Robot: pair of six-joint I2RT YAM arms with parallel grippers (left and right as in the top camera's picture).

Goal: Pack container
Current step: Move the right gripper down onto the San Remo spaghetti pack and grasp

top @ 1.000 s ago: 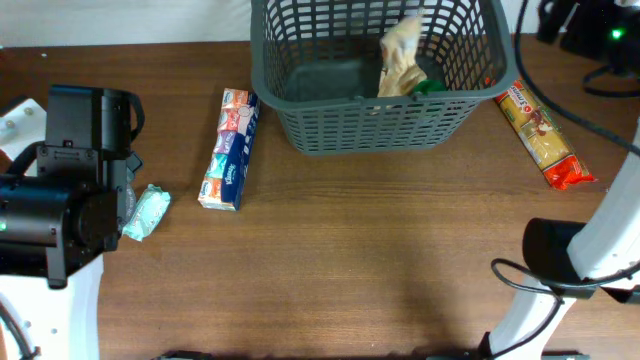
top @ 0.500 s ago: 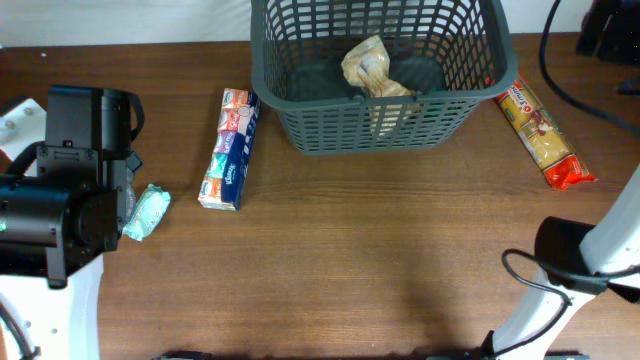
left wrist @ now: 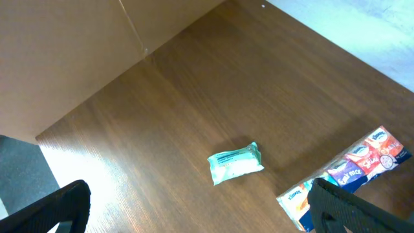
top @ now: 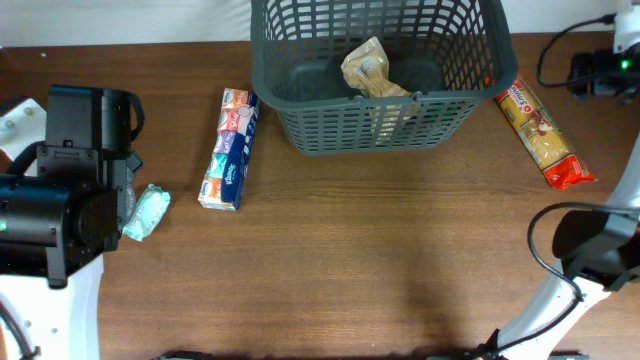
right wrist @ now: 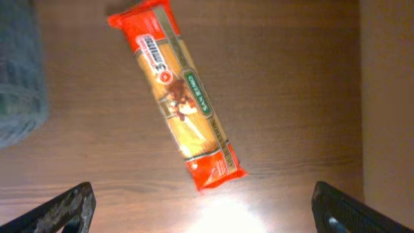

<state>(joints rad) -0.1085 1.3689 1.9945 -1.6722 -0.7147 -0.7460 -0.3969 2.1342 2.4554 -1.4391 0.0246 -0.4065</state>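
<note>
Brown wooden table [top: 380,260] runs up to a pale wall [top: 120,20] on the far side, and the container [top: 300,115] stands at the far middle of it. A second ago a crinkled beige bag [top: 368,68] was near the middle of the container, well away from the right gripper. Half a second ago it lay on the container's floor near the middle, and it lies there now, unmoved. The right arm [top: 590,250] is off at the far right, clear of the rim. I take that to mean the drop is finished and one item is packed.

The right gripper [right wrist: 204,210] has its jaws spread wide with nothing between them. It looks down on the long pasta packet [right wrist: 184,97], which lies flat on the table just right of the container, slanting from far left to near right. That seems the likely next pick.

The left gripper [left wrist: 200,217] is likewise spread wide and empty, parked at the left edge and unchanged across the three moments. Below it lies a small teal wipes pack [left wrist: 235,162]. Right of that is a colourful tissue multipack [top: 230,150], left of the container and apart from it.

Nothing lies across the container's mouth; its high slotted wall is the one thing an arm must lift a load over
</note>
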